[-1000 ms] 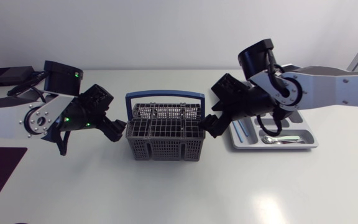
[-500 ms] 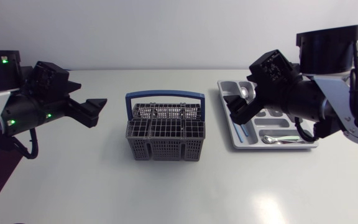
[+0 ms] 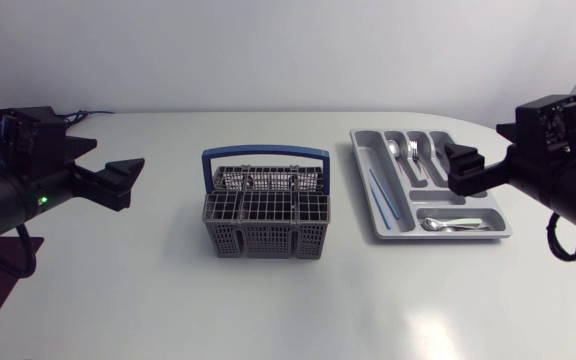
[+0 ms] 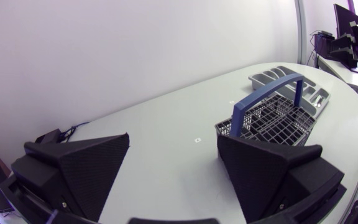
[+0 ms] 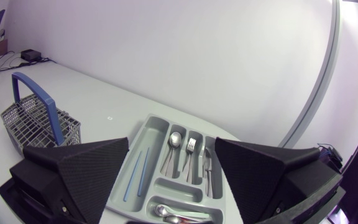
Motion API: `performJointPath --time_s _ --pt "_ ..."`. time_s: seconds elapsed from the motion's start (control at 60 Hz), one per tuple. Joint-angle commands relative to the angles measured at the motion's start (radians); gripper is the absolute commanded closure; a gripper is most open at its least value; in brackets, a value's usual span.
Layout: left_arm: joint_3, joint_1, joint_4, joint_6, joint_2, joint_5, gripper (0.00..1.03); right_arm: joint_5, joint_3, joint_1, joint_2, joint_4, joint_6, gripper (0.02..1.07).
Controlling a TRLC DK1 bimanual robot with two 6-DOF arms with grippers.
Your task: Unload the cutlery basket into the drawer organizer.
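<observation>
Cutlery basket and drawer organizer sit side by side on the white table, flanked by my two arms.

At far left, my left claw hangs above the table, well apart from the basket. Its wedge fingers are spread wide with nothing between them. It points toward the basket, a pose that reads as standing by rather than reaching.

At the middle, the grey mesh basket stands upright. Its blue handle is raised in an arch along the far side, free for a grasp. No cutlery pokes above the grid, so I judge the basket unloaded, though its deep cells are not fully open to the eye.

Near it on the right lies the grey organizer, where the pieces are sorted by kind. Two blue sticks lie alone in the long left slot. A spoon, a fork and what may be a knife fill the far slots. Another spoon or two lie crosswise in the near slot.

At right, my right claw hovers by the organizer's right side, fingers likewise spread and holding nothing. It looks high enough to leave the slots in plain sight.
</observation>
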State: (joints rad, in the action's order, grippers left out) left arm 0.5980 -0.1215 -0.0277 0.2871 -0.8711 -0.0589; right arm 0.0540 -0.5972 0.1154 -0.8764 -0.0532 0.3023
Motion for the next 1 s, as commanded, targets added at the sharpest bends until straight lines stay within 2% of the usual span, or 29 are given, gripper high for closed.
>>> performJointPath --time_s 0.0,0.15,0.383,0.5,0.983 --pt "-0.052 0.002 -0.001 -0.019 0.053 -0.001 0.04 0.023 0.065 -0.020 0.059 -0.028 -0.008 0.07" --pt "-0.101 0.013 0.008 -0.068 0.150 0.001 0.04 0.029 0.120 -0.083 0.137 -0.030 -0.008 0.07" --pt "-0.162 0.068 0.028 -0.121 0.299 -0.001 0.04 0.037 0.229 -0.174 0.309 -0.060 -0.009 0.07" --pt "-0.198 0.077 0.023 -0.137 0.374 -0.005 0.04 0.078 0.284 -0.178 0.407 -0.062 -0.009 0.07" --pt "-0.392 0.099 0.025 -0.210 0.616 0.026 0.04 0.014 0.436 -0.148 0.635 -0.006 -0.152 0.07"
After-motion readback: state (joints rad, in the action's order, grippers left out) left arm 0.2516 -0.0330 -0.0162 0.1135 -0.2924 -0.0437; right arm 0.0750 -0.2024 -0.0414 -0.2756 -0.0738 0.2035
